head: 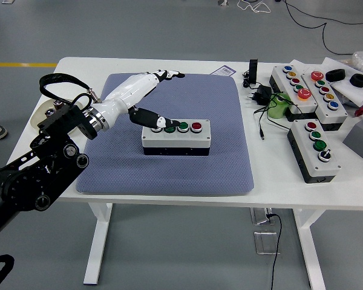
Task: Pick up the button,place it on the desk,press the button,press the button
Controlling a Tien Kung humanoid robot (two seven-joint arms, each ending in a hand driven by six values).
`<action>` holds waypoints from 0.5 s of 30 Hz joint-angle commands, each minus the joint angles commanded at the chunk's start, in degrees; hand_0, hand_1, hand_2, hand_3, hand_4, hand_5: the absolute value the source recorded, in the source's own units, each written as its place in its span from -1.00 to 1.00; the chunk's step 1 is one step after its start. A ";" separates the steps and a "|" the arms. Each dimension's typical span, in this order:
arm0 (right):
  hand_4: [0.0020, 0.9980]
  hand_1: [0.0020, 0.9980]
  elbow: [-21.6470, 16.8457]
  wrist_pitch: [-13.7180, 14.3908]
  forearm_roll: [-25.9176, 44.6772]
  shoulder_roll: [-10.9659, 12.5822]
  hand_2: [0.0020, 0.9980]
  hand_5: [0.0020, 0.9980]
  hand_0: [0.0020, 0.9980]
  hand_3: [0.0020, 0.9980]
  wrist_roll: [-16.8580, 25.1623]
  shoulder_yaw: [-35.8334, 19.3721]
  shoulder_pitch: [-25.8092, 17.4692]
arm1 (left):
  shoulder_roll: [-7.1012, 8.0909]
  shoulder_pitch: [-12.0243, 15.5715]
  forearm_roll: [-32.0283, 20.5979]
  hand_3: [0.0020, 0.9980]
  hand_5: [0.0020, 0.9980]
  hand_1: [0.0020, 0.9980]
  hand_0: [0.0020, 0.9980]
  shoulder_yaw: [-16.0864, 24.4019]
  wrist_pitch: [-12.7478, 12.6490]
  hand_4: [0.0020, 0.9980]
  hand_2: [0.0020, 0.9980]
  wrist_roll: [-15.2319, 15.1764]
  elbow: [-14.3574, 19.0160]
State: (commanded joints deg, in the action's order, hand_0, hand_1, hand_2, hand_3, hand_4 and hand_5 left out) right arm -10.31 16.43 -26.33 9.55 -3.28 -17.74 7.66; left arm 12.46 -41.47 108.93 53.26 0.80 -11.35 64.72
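The left hand's (146, 96) fingers (168, 75) are held spread and extended toward 1 o'clock, grasping nothing, while the thumb (159, 122) hovers above the button box (176, 136) at its 9 o'clock end. The box is seated flat at the centre of the blue mat (169, 175).

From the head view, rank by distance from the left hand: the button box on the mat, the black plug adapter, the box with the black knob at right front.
1. Button box on the mat: under the left hand.
2. Black plug adapter: far right, beyond the mat.
3. Box with the black knob: right front, farthest.
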 joint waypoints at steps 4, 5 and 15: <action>-0.53 0.05 0.00 0.02 0.33 -0.03 0.09 -0.51 0.28 0.27 0.02 0.29 -0.03 | -0.29 -0.26 2.85 0.75 -0.74 -0.34 -0.52 -0.59 4.05 0.41 -0.29 2.53 1.35; -0.53 0.05 0.00 0.03 0.41 -0.03 0.09 -0.51 0.28 0.27 0.03 0.36 -0.04 | -0.39 -0.33 3.00 0.67 -0.89 -0.84 -0.97 -0.78 5.22 0.32 -0.73 3.21 1.49; -0.53 0.05 0.00 -0.12 0.06 0.03 0.09 -0.51 0.28 0.27 0.02 0.29 -0.02 | -1.34 -1.68 5.44 0.70 -1.00 -1.00 -1.00 -3.08 14.48 0.19 -0.86 8.83 0.29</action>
State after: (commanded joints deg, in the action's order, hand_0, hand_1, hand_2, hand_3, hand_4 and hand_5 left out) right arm -10.31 16.30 -26.27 9.58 -3.26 -17.45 7.64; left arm 11.12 -43.16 114.36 50.18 15.28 -2.53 65.01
